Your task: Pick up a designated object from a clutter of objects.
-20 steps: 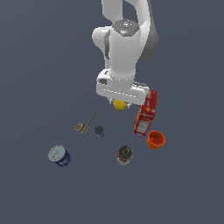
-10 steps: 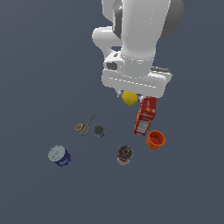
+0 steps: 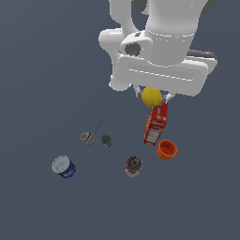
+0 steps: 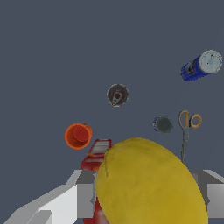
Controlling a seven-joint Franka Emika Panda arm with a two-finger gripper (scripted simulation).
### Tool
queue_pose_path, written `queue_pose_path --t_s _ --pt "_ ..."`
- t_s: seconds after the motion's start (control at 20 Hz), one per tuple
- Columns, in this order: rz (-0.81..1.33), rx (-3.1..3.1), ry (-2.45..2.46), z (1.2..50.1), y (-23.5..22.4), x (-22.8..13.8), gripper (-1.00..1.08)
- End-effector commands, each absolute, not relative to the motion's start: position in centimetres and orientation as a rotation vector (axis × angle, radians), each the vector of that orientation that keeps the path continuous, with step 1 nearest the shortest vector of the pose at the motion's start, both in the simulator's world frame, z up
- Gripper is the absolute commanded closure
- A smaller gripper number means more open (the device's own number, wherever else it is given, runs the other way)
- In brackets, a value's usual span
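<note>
Claw: gripper [image 3: 152, 95] clamped on yellow lemon [image 3: 152, 97], raised above the floor.
Below: red box [image 3: 156, 123], orange cup [image 3: 166, 149], scissors [image 3: 91, 133], blue can [image 3: 63, 166], two dark cans.

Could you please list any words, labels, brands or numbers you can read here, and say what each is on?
None can be read.
Red box: pale label patches, too blurred.
Blue can: markings too small.
Two dark cans: lid marks unreadable.
Yellow lemon, in the claw: plain.
</note>
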State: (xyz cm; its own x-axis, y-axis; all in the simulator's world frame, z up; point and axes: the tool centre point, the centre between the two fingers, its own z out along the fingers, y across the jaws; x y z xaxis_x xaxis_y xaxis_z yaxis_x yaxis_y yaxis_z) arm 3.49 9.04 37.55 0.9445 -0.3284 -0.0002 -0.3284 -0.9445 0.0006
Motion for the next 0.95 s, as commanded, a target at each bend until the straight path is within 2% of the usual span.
queue_pose_path --t_s 0.0,0.45,0.9 --pt "0.0 3.097 -0.524 38.9 9.6 4.3 1.08" --pt "0.0 3.097 -0.524 41.9 10.7 6.0 1.08" --pt "0.0 3.097 -0.524 42.7 11.0 6.6 1.08"
